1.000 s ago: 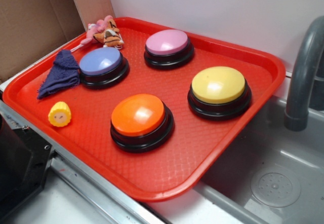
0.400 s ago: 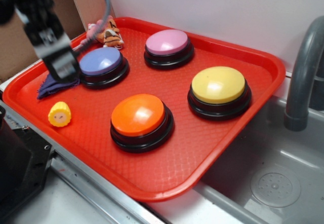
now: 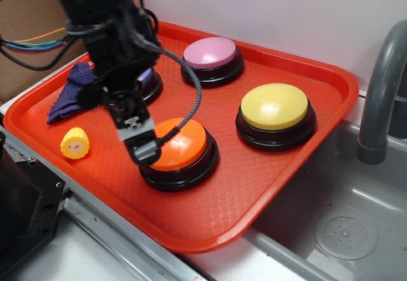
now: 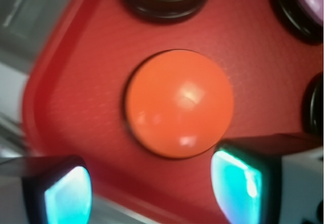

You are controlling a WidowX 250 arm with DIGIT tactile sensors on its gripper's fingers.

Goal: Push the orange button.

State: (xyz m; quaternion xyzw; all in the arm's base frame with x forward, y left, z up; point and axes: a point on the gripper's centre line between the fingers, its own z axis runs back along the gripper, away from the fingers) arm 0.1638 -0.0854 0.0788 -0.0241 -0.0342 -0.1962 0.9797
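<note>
Exterior view: gripper (image 3: 141,142) hangs over the near-left side of the orange button (image 3: 181,146), its tip low against the dome's left flank; whether it already touches I cannot tell from this angle.
Wrist view: orange button (image 4: 179,104) sits almost in the middle of the picture, and the two fingertips (image 4: 238,183) show at the bottom edge with a wide gap between them, so the jaws stand apart and hold nothing.
Reason for this pose: I judge the arm is lined up above the dome so that a downward move can press the cap; for pushing, no grip is needed, which fits the empty fingers.
Place of the button: on the red tray (image 3: 210,220), near its front edge, about midway between the left and right sides.
Neighbours: yellow button (image 3: 275,107) toward the right edge, pink button (image 3: 210,53) at the back edge, and a purple button (image 3: 148,77) mostly hidden behind the arm.
Left side of the tray: small yellow corn toy (image 3: 75,143) near the front-left edge, blue cloth (image 3: 71,91) behind it; both are well apart from the orange dome.
Possible risk: the tip seems off-centre toward the left of the dome, so a press could slide down the glossy curve.
Step in hand: final approach, press probably not yet done.
</note>
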